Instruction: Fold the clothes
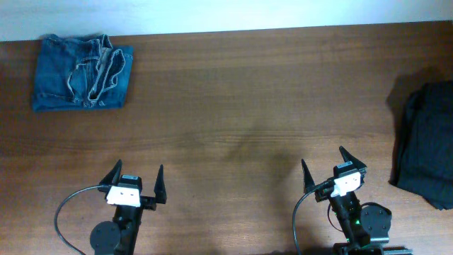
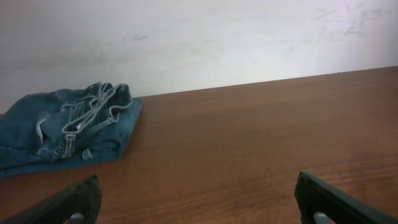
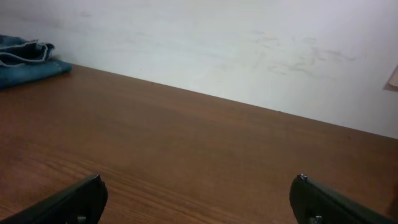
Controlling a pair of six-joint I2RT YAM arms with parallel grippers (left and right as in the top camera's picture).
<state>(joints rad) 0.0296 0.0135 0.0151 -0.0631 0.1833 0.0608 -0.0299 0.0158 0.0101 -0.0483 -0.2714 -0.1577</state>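
Observation:
Folded faded blue jeans [image 1: 82, 72] lie at the table's far left corner; they also show in the left wrist view as jeans [image 2: 65, 129] and at the right wrist view's left edge as jeans [image 3: 28, 61]. A heap of black clothes [image 1: 427, 145] sits at the right edge of the table. My left gripper [image 1: 138, 175] stands open near the front edge, nothing between its fingers [image 2: 78, 200]. My right gripper [image 1: 324, 161] is open too, empty, left of the black heap, its fingers [image 3: 74, 202] wide apart.
The brown wooden table [image 1: 241, 106] runs back to a white wall [image 2: 217, 43]. Both arm bases stand at the front edge with black cables [image 1: 67, 212] looping beside them.

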